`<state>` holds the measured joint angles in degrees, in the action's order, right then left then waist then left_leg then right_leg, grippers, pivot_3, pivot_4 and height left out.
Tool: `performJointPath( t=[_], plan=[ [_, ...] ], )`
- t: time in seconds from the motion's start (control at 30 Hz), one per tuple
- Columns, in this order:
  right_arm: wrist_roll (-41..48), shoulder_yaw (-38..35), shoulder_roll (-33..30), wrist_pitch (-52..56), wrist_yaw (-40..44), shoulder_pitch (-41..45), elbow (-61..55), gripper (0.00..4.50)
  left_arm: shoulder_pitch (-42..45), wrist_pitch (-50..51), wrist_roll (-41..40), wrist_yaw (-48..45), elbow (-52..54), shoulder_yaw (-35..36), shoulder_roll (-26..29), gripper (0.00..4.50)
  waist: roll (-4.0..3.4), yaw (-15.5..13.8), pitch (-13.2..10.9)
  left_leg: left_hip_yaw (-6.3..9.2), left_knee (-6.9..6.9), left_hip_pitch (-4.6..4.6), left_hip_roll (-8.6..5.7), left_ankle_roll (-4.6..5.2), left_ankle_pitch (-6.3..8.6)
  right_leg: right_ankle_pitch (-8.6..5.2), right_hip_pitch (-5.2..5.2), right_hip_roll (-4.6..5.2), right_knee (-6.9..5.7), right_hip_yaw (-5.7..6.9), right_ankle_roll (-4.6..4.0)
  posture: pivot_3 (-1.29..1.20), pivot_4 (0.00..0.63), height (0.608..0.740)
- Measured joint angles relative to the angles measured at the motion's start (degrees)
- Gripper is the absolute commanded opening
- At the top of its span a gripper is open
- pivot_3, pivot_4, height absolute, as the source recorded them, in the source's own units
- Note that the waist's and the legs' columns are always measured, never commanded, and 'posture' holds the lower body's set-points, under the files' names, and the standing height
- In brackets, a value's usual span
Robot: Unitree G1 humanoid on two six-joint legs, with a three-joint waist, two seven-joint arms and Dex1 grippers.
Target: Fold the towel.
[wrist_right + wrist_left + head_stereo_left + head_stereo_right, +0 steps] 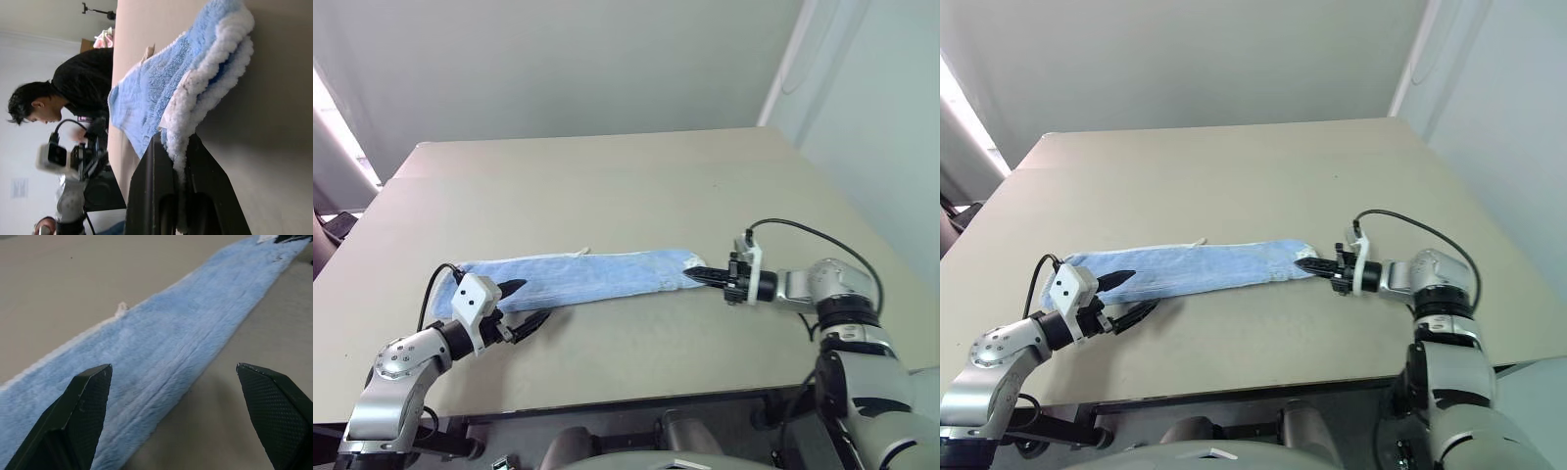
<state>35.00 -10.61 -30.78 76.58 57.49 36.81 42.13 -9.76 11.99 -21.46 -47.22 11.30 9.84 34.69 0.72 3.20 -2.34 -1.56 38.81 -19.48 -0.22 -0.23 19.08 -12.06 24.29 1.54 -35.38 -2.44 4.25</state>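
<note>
Blue terry towel (587,278) stretched in a long folded strip across the tan surface (607,186). Right hand (1317,264) clamped tight on its right end, white edging pinched between the fingers. Left hand (519,305) spread wide at the left end, gripping nothing.

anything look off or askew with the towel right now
Nothing damaged or spilled. The towel lies as a long narrow folded strip across the table, slightly slanted. Its layered end is pinched in the shut right gripper; the open left gripper straddles the other end without holding it.
</note>
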Motion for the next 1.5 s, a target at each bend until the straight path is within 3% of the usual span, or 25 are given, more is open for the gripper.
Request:
performJointPath(
  t=[0.2,0.4,0.6,0.77,0.93,1.13,1.43,1.5],
  plan=[
    [-4.9,5.4,-14.1,-8.4,8.2,-2.9,0.8,0.03,-0.7,0.0,0.0,-0.1,-0.6,0.4,0.1,4.3,-0.06,-0.8,0.0,-0.14,0.09,-0.05,-0.1,0.33,0.2,-0.13,-0.05,0.13,0.21,-0.08,0.3,0.0,0.0,0.74],
    [-5.5,9.3,-15.8,-13.7,14.4,-3.2,-11.4,0.03,0.9,-0.1,0.0,-0.3,-2.0,0.5,0.2,4.3,-0.2,0.3,-0.1,-0.13,0.08,0.09,0.08,0.34,0.21,-0.13,-0.01,-0.13,-0.02,-0.13,0.27,0.0,0.0,0.74],
    [-0.6,9.9,-12.1,-12.2,14.8,-4.3,-29.9,0.03,0.6,-0.1,0.2,-0.5,-2.1,0.5,0.3,4.3,-0.23,0.1,-0.1,-0.11,0.09,0.01,0.07,0.34,0.21,-0.12,0.04,-0.07,0.02,-0.11,0.28,0.0,0.0,0.74],
    [3.3,11.7,-7.0,-9.8,13.0,-4.2,-38.6,0.03,-1.0,-0.1,0.4,-0.4,-2.1,0.6,1.1,4.3,-0.18,-0.4,-0.1,-0.13,0.08,-0.04,0.03,0.34,0.22,-0.12,0.05,0.1,0.13,-0.11,0.27,0.0,0.0,0.74],
    [1.6,18.7,1.1,-12.7,10.5,-1.7,-36.9,0.03,-0.4,0.0,0.6,0.0,-2.0,0.5,1.1,4.3,-0.19,-0.7,-0.1,-0.1,0.1,-0.02,0.06,0.34,0.22,0.01,0.08,0.14,0.07,-0.08,0.04,0.0,0.0,0.74],
    [-5.7,23.8,8.9,-20.5,5.1,0.5,-26.2,0.03,-0.7,0.0,0.9,1.0,-1.2,0.4,1.0,4.3,-0.19,-0.7,-0.1,-0.11,0.09,-0.13,0.04,0.32,0.23,0.04,0.15,0.2,0.08,-0.08,0.03,0.0,0.0,0.74],
    [-11.9,28.4,11.3,-26.3,3.1,-0.1,-23.2,0.03,-3.0,0.0,1.0,2.4,0.3,0.4,0.9,4.3,-0.21,-0.7,-0.1,-0.08,0.1,-0.25,0.04,0.31,0.23,0.05,0.28,0.26,0.05,-0.06,0.0,0.0,0.0,0.74],
    [-12.4,28.3,11.3,-27.3,3.6,-0.1,-23.0,0.76,-2.9,0.0,1.0,2.5,0.3,0.4,0.9,4.3,-0.2,-0.6,-0.1,-0.09,0.09,-0.24,0.04,0.31,0.23,0.05,0.28,0.25,0.05,-0.06,0.0,0.0,0.0,0.74]
  ],
)
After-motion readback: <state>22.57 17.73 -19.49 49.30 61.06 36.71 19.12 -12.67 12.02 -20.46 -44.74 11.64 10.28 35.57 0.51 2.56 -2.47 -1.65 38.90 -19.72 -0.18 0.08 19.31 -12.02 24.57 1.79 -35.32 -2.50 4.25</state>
